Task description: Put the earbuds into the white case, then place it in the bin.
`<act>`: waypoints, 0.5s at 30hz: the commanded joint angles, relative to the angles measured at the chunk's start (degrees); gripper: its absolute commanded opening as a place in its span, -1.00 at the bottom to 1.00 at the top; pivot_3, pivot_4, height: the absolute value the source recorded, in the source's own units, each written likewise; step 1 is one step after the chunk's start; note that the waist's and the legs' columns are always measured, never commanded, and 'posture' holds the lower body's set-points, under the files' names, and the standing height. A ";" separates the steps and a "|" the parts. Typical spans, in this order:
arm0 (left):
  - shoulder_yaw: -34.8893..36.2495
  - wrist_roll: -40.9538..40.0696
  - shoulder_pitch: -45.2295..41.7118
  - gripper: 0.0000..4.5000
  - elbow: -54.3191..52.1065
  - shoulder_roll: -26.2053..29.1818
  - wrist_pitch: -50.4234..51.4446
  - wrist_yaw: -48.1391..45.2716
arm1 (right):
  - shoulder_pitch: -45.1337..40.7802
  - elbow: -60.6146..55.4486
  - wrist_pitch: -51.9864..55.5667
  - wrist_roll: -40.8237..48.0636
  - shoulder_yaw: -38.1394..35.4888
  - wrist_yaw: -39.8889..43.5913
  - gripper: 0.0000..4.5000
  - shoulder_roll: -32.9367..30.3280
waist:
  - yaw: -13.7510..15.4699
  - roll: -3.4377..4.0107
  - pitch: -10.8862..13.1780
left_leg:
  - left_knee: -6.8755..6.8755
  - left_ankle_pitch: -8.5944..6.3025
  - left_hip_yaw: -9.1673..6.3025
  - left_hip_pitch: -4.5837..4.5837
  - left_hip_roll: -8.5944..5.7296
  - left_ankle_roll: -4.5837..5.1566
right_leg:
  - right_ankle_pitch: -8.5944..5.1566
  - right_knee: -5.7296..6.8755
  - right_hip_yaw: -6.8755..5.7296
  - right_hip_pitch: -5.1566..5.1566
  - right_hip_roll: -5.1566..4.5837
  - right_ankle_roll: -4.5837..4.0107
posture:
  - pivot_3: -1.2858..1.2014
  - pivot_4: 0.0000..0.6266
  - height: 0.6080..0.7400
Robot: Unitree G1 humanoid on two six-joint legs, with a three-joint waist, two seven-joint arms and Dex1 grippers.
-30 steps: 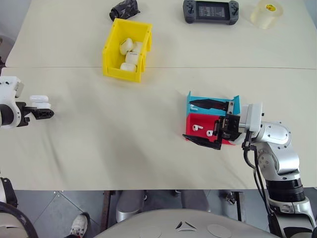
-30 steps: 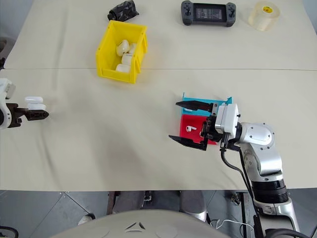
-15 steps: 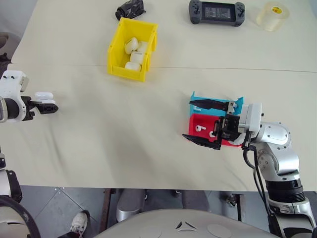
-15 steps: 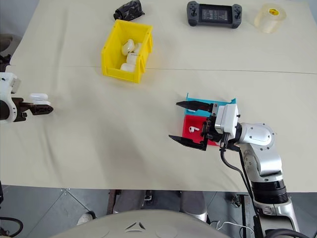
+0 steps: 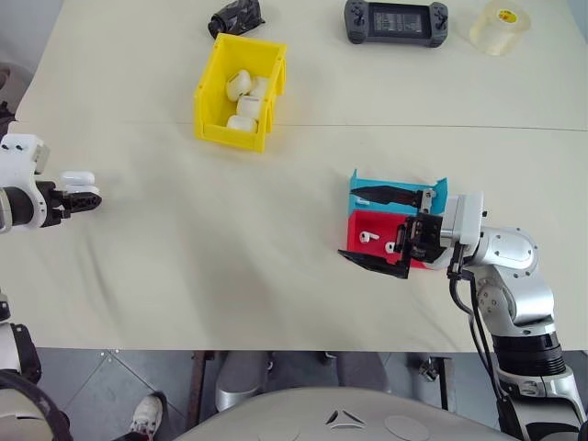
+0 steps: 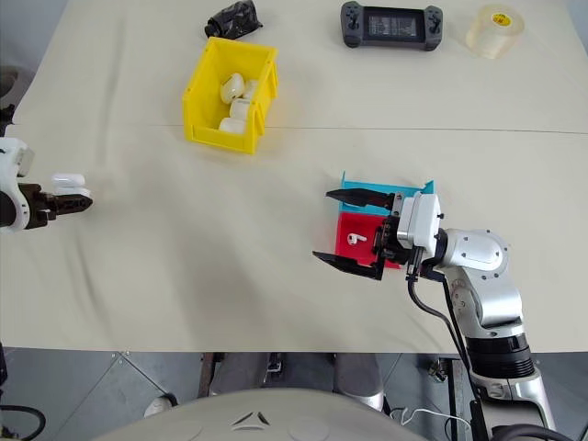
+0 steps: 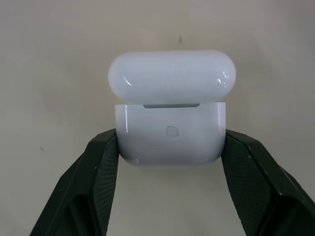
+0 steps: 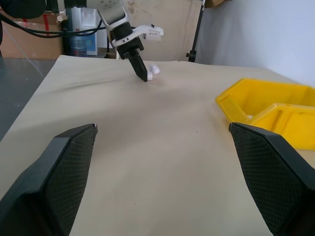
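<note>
The white case [image 7: 170, 132] sits at the table's far left with its lid flipped up, and my left gripper [image 7: 170, 143] is shut on its lower half, one black finger on each side. From the head, the case [image 5: 76, 177] shows just beyond the left gripper [image 5: 84, 196]. Two tiny white earbuds lie in a shallow red tray [image 5: 356, 220] at the right. My right gripper [image 5: 349, 222] stands open over that tray, pointing left and holding nothing. The yellow bin [image 5: 213, 78] stands at the back with several white cases inside.
A blue tray [image 5: 436, 188] adjoins the red one on its far side. Along the far edge lie a crumpled black object [image 5: 234, 16], a handheld game console [image 5: 392, 20] and a translucent tape roll [image 5: 499, 26]. A seam crosses the cream table [image 5: 230, 239].
The head view has shifted slightly. My left gripper's fingers have closed on the white case. The right arm and the trays have kept still.
</note>
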 commanded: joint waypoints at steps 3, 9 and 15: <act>11.13 -8.79 11.00 0.22 -13.39 -5.35 -18.55 -10.07 | 0.74 -1.11 -0.62 0.35 -1.11 0.46 1.00 -1.20 | -0.15 -0.05 -0.01 | 0.01 -0.01 -0.07 -0.06 -0.04 0.01 | 0.00 -0.06 -0.06 0.00 -0.09 0.00 | 0.03 -0.52 1.00; 18.55 -17.79 21.56 0.22 -26.31 -18.21 -39.19 -18.40 | 1.92 -0.35 -0.43 0.70 -3.12 1.03 1.00 -3.52 | -0.30 -0.06 -0.01 | 0.01 -0.03 -0.10 -0.08 -0.03 0.04 | 0.00 -0.30 -0.15 0.06 -0.14 0.00 | 0.03 -0.52 1.00; 11.51 -18.47 25.81 0.22 -33.80 -26.35 -47.42 -19.89 | 4.73 -0.82 -0.13 1.10 -6.59 0.60 1.00 -6.40 | 0.13 -0.05 -0.01 | 0.03 -0.02 -0.08 0.08 -0.05 0.03 | 0.01 -0.36 -0.15 0.26 -0.13 0.02 | 0.03 -0.52 1.00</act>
